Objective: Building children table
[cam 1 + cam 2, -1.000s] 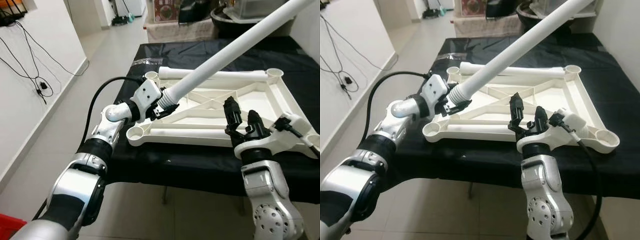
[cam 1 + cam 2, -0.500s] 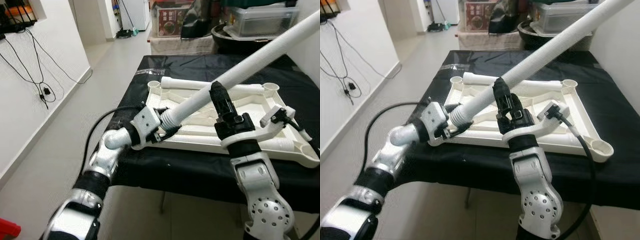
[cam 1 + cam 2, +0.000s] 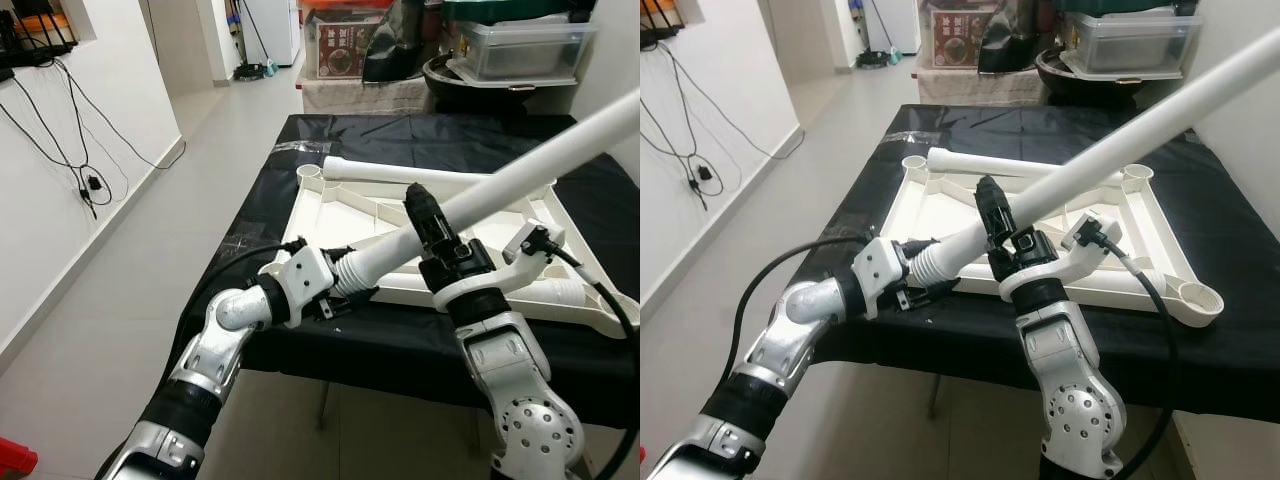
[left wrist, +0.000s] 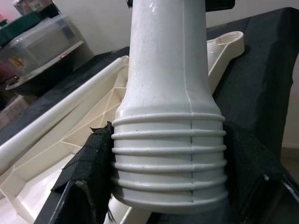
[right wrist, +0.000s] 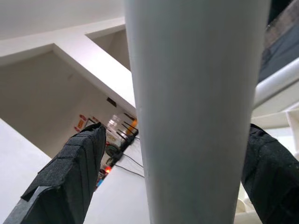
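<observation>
No words or numbers can be read. The red box (image 3: 338, 42) far beyond the claws has print, but it is too small.

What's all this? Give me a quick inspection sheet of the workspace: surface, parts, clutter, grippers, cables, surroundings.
Surface: black cloth covers the table.
Job's things: white tabletop lies underside up; a second leg lies along its far edge; table leg is held slanting above it.
Clutter: nothing seen on the cloth.
Grippers: left gripper clamps the leg's ribbed end; right gripper straddles the leg's shaft.
Cables: black cable loops by the left arm; wall wires.
Surroundings: storage bin, boxes, tiled floor.
</observation>
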You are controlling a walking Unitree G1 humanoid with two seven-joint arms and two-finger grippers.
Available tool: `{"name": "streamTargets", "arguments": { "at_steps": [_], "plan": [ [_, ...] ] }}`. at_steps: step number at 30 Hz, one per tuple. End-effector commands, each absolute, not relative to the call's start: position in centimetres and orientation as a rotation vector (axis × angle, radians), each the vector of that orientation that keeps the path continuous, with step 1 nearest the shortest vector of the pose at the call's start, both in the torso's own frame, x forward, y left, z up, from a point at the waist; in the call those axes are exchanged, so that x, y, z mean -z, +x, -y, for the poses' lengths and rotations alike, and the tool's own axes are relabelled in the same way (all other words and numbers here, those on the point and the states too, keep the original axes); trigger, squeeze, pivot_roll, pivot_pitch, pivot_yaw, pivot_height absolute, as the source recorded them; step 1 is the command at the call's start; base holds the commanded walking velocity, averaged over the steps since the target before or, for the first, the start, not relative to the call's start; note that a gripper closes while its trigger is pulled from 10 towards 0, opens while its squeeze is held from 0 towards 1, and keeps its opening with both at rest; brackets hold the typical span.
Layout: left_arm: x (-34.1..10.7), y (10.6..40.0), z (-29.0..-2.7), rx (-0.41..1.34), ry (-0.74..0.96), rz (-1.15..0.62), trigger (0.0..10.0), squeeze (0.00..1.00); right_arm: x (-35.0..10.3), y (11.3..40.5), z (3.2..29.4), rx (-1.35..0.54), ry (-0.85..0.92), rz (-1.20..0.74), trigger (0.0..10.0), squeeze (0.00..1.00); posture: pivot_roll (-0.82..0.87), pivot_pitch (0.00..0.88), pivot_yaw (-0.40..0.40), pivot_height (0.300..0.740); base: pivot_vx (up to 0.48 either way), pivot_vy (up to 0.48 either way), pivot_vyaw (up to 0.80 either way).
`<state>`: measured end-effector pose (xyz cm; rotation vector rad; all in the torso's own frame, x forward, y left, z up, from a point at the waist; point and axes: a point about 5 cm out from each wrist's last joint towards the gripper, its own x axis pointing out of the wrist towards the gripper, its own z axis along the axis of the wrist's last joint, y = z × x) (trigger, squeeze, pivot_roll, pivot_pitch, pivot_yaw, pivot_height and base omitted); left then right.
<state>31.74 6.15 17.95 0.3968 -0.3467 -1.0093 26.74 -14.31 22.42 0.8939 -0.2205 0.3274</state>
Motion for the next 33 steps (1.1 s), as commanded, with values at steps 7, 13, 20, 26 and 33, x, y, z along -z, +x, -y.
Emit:
{"name": "streamTargets", "arguments": {
  "at_steps": [7, 13, 20, 26, 33],
  "plan": [
    [-17.8, 30.8, -6.4, 1.028, 0.383, 0.343, 10.0, 0.00, -22.2, 26.7, 14.0, -0.337, 0.869, 0.206, 10.0, 0.00, 0.06, 0.000, 0.000, 0.740, 0.000, 0.000, 0.00],
    [-17.2, 30.1, -6.9, 1.029, 0.396, 0.311, 10.0, 0.00, -22.0, 26.7, 14.1, -0.339, 0.856, 0.204, 10.0, 0.00, 0.06, 0.000, -0.002, 0.740, 0.000, 0.000, 0.00],
    [-16.9, 29.7, -6.8, 1.041, 0.391, 0.300, 10.0, 0.00, -22.2, 26.6, 14.4, -0.332, 0.853, 0.215, 10.0, 0.00, 0.06, 0.000, -0.002, 0.740, 0.000, 0.000, 0.00],
    [-16.8, 29.4, -6.7, 1.052, 0.379, 0.292, 10.0, 0.00, -22.2, 26.5, 14.4, -0.334, 0.858, 0.214, 10.0, 0.00, 0.06, 0.000, 0.001, 0.740, 0.000, 0.000, 0.00],
    [-16.5, 28.9, -6.5, 1.075, 0.378, 0.280, 10.0, 0.00, -22.2, 26.4, 14.1, -0.349, 0.869, 0.215, 0.0, 0.00, 0.06, 0.000, 0.002, 0.740, 0.000, 0.000, 0.00]
  ]
}}
